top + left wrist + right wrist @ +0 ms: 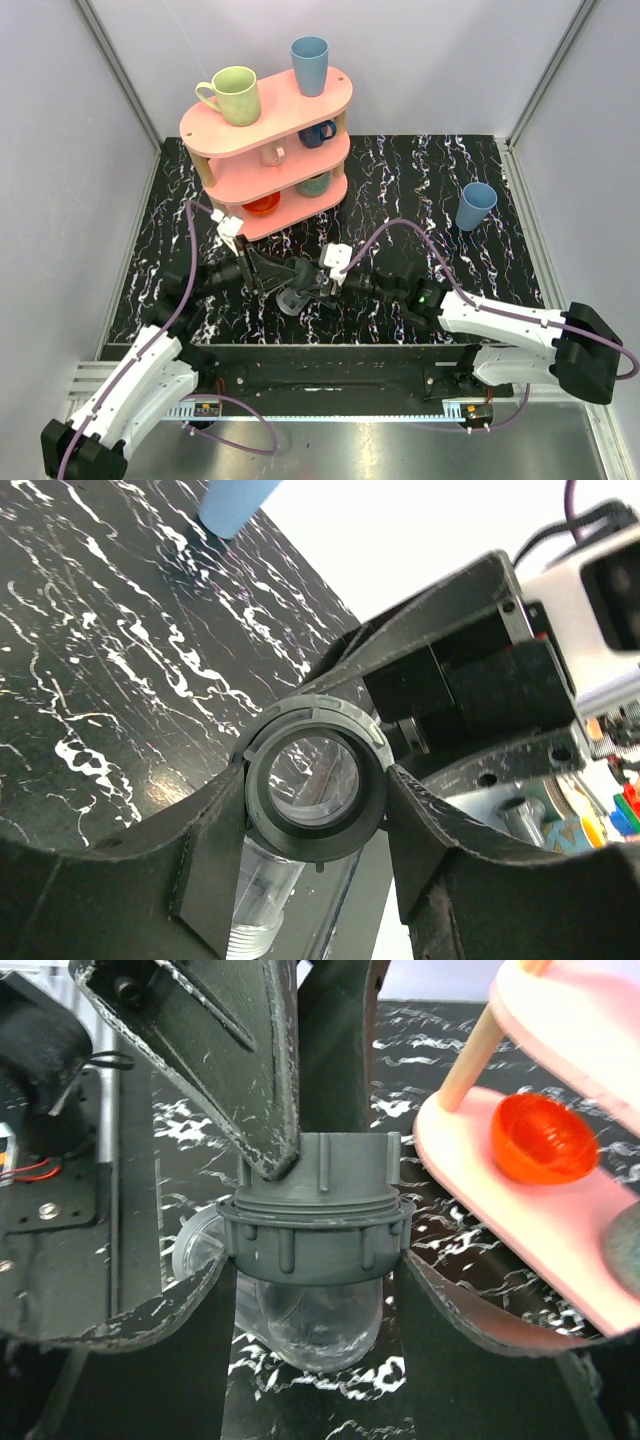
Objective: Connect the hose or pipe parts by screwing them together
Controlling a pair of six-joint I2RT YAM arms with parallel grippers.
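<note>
Left hand [315, 780], nearest in its own wrist view: both fingers [200, 870] closed on the dark collar [315, 840], one on each side, at lower centre of the frame. Right hand [315, 1260]: closed on the same collar's ribbed ring, just where the translucent fitting [320, 1325] comes out beneath it; one finger of the left hand bears on the collar's plain end above. Position: the two parts, seated together, sit between the hands at the centre of the top view, low over the black marbled desk [420, 180]; contact with the desk cannot be told. Containers: pink three-tier shelf [280, 110], upper left, carrying a green mug [237, 95], a blue cup [310, 65], a dark blue mug [318, 133] and an orange bowl [262, 204]; second blue cup [475, 206] standing alone on the desk at right. Axis: collar bore faces the left wrist camera; in the right wrist view the long axis runs top to bottom, collar uppermost, the fitting's flared rim at left.
</note>
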